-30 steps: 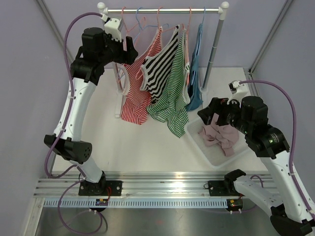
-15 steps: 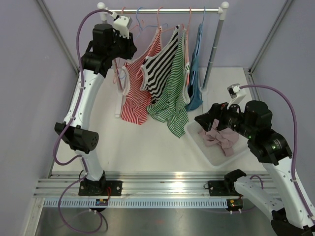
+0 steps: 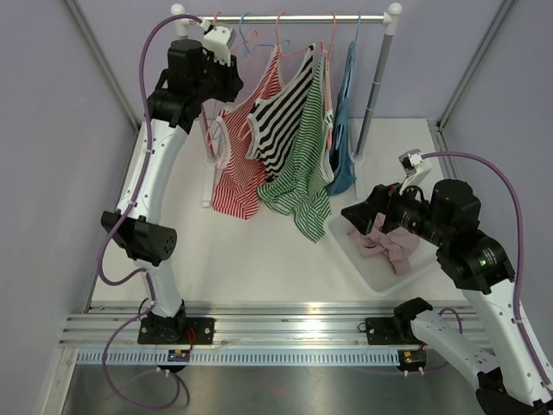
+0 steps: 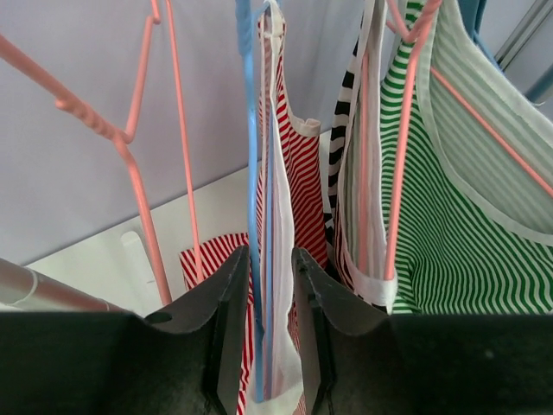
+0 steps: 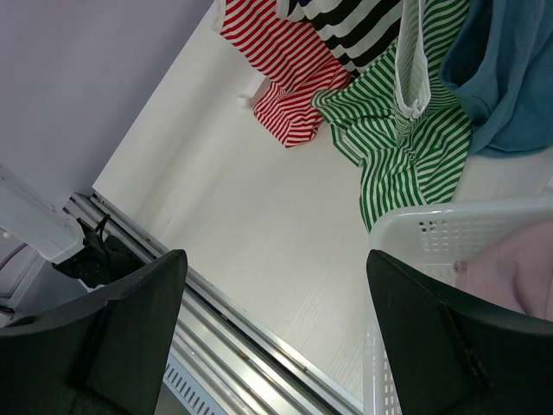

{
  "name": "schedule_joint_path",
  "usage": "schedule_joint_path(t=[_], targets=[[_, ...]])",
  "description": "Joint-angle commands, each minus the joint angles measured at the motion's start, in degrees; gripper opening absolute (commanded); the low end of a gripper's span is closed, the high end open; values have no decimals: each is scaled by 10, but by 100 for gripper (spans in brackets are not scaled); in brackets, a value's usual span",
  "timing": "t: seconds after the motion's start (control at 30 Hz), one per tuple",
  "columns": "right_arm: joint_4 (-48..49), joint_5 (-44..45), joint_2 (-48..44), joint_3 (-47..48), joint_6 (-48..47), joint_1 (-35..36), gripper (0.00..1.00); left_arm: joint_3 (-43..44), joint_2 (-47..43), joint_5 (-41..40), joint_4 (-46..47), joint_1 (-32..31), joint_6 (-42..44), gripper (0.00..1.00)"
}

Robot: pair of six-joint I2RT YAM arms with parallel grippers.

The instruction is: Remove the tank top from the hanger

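Left tool [image 4: 270, 259] pinches tank top strap [image 4: 276, 173] and blue hanger [image 4: 253, 173], pink hangers [image 4: 136, 201] crowding; right tool [image 5: 275, 259] empty, agape.

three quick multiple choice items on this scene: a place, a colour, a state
1. Where does the pink garment lie? A on the rail; B in the white basket; C on the table.
2. What colour is the hanger inside the left pincer? A blue; B green; C black.
3. The right pincer is: A shut on the basket; B shut on a top; C open.
Answers: B, it lies within the basket's walls; A, blue wire runs between its fingers; C, its fingers stand wide apart.
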Motion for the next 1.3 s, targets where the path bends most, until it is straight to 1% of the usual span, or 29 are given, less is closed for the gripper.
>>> schedule_joint_path(t=[0.0, 0.03, 0.13, 0.2, 0.27, 0.33, 0.53, 0.63, 0.73, 0.93, 0.97, 1.03, 1.1, 1.13, 1.2, 1.23, 1.27], targets=[[23, -10, -8, 10, -5, -2, 92, 31, 13, -8, 10, -2, 3, 24], [23, -9, -10, 10, -6, -2, 92, 34, 14, -8, 10, -3, 3, 18], [23, -9, -13, 10, -6, -1, 92, 39, 18, -11, 5, -5, 3, 19], [25, -12, -14, 11, -3, -2, 92, 39, 18, -12, 3, -5, 3, 17], [27, -14, -15, 10, -3, -2, 92, 43, 16, -10, 0, -6, 1, 12], [29, -14, -19, 10, -3, -2, 92, 47, 13, -14, -1, -9, -3, 0], [36, -22, -21, 14, 1, -2, 92, 64, -20, -57, 12, -36, -6, 0], [36, -26, -22, 15, 3, -2, 92, 88, -31, -81, 12, -40, -11, 0], [37, -29, -26, 17, 5, -1, 92, 92, -45, -104, 1, -41, -12, 0], [35, -31, -22, 29, 4, -2, 93, 53, -106, -118, -10, -41, -13, 0], [37, -31, -21, 30, 5, -1, 95, 52, -112, -134, -23, -41, -13, 0], [41, -34, -20, 30, 7, -2, 100, 44, -134, -138, -46, -41, -35, 0], [48, -37, -15, 30, 11, -1, 100, 29, -157, -144, -56, -41, -47, 0], [50, -38, -14, 29, 13, -1, 100, 20, -182, -145, -70, -41, -51, 0], [65, -30, -14, 21, 40, -2, 100, -3, -206, -151, -90, -41, -67, 0], [71, -9, -16, 6, 67, -1, 99, -17, -240, -152, -107, -41, -72, 0], [109, -6, -22, -7, 69, -1, 99, -57, -259, -155, -115, -41, -79, 0]])
